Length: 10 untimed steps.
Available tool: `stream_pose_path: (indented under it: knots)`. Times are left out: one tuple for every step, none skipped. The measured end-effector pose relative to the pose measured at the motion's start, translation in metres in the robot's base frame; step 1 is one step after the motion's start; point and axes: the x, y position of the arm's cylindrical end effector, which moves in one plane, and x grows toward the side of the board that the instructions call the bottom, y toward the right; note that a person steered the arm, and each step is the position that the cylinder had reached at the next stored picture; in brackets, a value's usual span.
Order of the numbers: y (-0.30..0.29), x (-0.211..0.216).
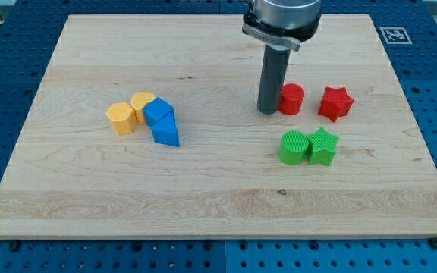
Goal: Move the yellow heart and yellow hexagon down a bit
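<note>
The yellow hexagon (121,117) and the yellow heart (141,104) sit side by side at the left middle of the wooden board (203,197). The heart touches a blue block (158,112), and a blue triangle (167,132) lies just below that. My tip (268,111) is well to the right of them, in the upper right middle, right beside the left side of a red cylinder (292,99).
A red star (335,103) lies right of the red cylinder. A green cylinder (293,147) and a green star (323,145) sit together below them. Blue pegboard surrounds the board.
</note>
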Motion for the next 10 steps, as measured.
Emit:
stream_pose_path:
  knots:
    - [0.004,-0.001]
    - [0.017,-0.001]
    - [0.027,-0.001]
    - [0.014,-0.001]
    - [-0.046,-0.005]
    - [-0.108,-0.018]
    - [-0.156,-0.018]
    - [-0.191,-0.018]
    - [-0.202,-0.018]
    - [-0.2,-0.018]
